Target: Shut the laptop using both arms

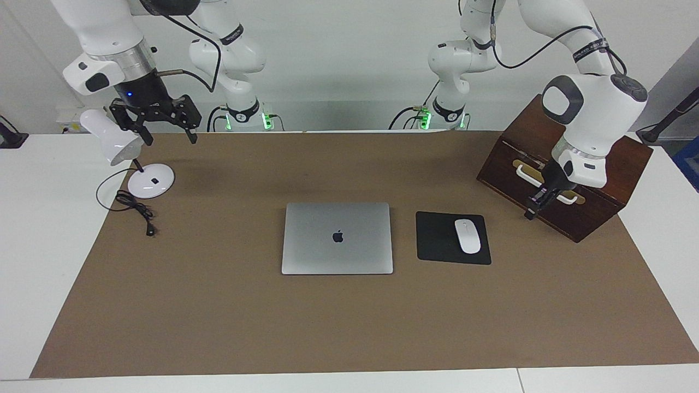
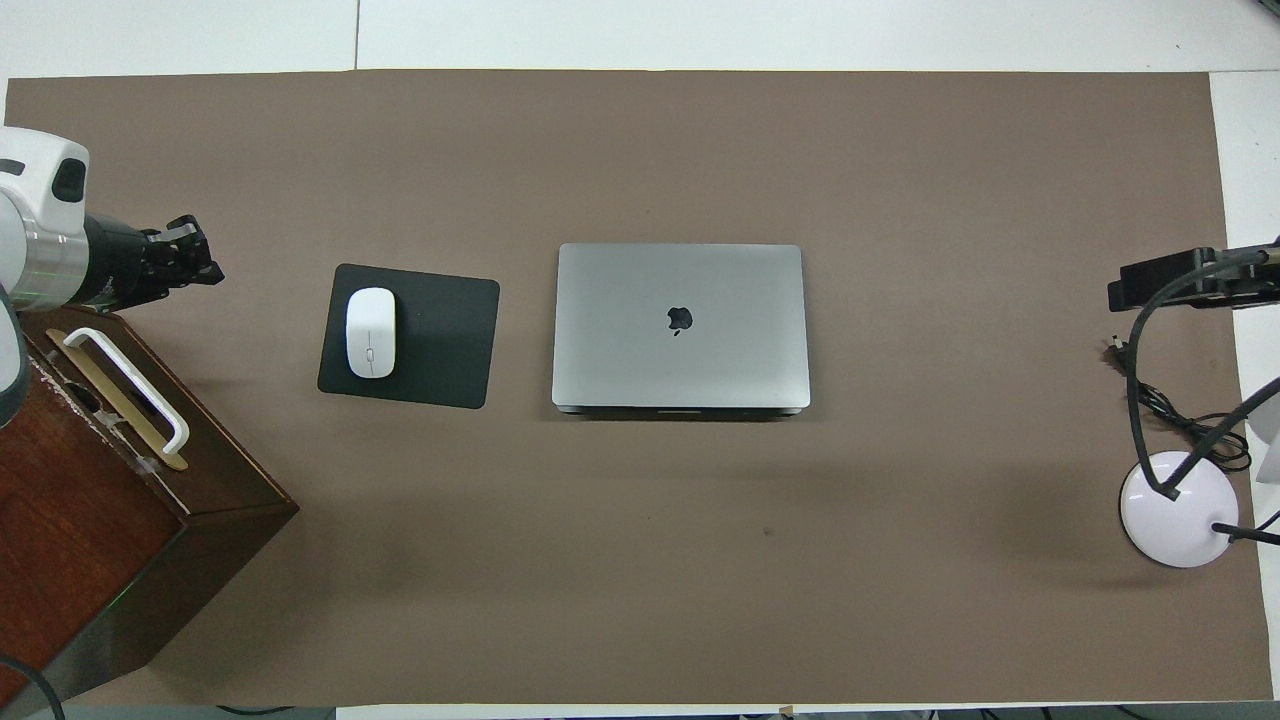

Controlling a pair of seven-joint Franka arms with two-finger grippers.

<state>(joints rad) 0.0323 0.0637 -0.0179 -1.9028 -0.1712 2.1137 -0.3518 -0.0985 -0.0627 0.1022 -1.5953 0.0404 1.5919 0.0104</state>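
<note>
The laptop [image 1: 337, 238] [image 2: 680, 325] lies in the middle of the brown mat with its silver lid flat down and the dark apple logo facing up. My left gripper [image 1: 531, 213] [image 2: 205, 270] hangs shut and holds nothing. It is in front of the wooden box, over the mat at the left arm's end, well apart from the laptop. My right gripper [image 1: 170, 137] [image 2: 1165, 280] is open and empty, raised over the mat's edge beside the desk lamp at the right arm's end.
A black mouse pad [image 1: 437, 240] with a white mouse [image 1: 467, 236] lies beside the laptop toward the left arm's end. A brown wooden box [image 1: 579, 213] with a white handle stands at that end. A white desk lamp [image 1: 148, 183] and its cable [image 1: 134, 207] sit at the right arm's end.
</note>
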